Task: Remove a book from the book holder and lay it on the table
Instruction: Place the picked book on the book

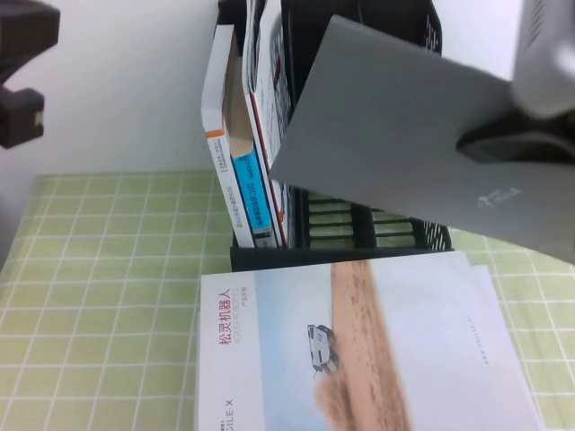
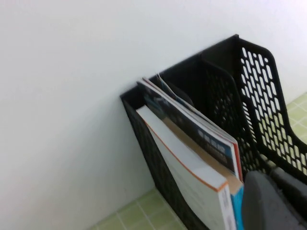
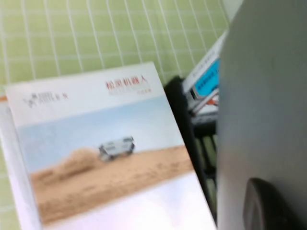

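- Underneath everything, the table (image 1: 108,269) is spread with a light green cloth marked in a white grid.
- Upright at the far side of it, against a white wall, stands the book holder (image 1: 359,229), a tall black rack with perforated sides; its left compartment is packed with volumes, and the other compartments show bare black slots in the high view.
- Held in the air in front of the rack's right part is the book (image 1: 404,135). Only its plain grey side faces the high camera, tilted, with its lower corner hanging near the rack's left compartment. It is clear of the rack and touches nothing on the cloth.
- Flat on the cloth just in front of the rack lies a pale book (image 1: 359,359) with a sandy stripe, a small white car and a red Chinese title; more white sheets show beneath its right edge.
- Inside the left compartment a white book with an orange band (image 1: 218,108) leans beside a blue-spined book (image 1: 252,193).
- At the right edge of the high view, the right gripper (image 1: 517,144) is clamped tight on the grey cover's edge, one dark finger (image 3: 261,206) pressed flat on it.
- At the upper left of the high view, the left gripper (image 1: 20,81) hangs well apart from the books; whether it is wide or narrow cannot be told.
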### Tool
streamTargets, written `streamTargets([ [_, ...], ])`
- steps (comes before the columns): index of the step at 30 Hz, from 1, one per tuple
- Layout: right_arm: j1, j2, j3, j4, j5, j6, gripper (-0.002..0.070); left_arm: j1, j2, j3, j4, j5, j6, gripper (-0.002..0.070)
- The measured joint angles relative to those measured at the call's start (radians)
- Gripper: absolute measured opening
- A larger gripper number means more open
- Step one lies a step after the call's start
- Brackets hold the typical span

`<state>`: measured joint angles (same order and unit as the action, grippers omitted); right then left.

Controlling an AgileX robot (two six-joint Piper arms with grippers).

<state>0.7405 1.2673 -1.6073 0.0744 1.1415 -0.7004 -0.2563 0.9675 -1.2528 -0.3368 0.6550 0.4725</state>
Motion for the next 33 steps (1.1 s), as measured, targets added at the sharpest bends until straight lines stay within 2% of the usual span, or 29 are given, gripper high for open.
streamTargets([
  [3,0.147,0.015,-0.004,-0.184,0.000,0.070,0.0004,0.000,-0.005,0.000,0.002,0.066,-0.042,-0.0003],
  [8,0.469,0.098,-0.006,-0.613,0.022,0.277,0.0004,0.000,-0.007,0.000,0.000,0.175,-0.073,-0.0003],
  [13,0.661,0.225,0.010,-0.867,0.032,0.426,0.0004,0.000,-0.050,0.000,0.018,0.184,-0.092,-0.0003],
  [18,0.709,0.283,0.176,-0.961,-0.024,0.522,0.0004,0.000,-0.128,0.000,0.133,0.192,-0.192,-0.0003],
  [22,0.712,0.269,0.380,-1.146,-0.136,0.725,0.0004,0.000,-0.183,-0.002,0.196,0.213,-0.233,-0.0003],
  [26,0.712,0.219,0.536,-1.221,-0.268,0.904,0.0004,0.000,-0.193,-0.002,0.194,0.245,-0.240,-0.0003],
  [33,0.698,0.210,0.694,-1.241,-0.384,1.137,0.0004,0.000,-0.193,-0.002,0.162,0.256,-0.240,-0.0003],
])
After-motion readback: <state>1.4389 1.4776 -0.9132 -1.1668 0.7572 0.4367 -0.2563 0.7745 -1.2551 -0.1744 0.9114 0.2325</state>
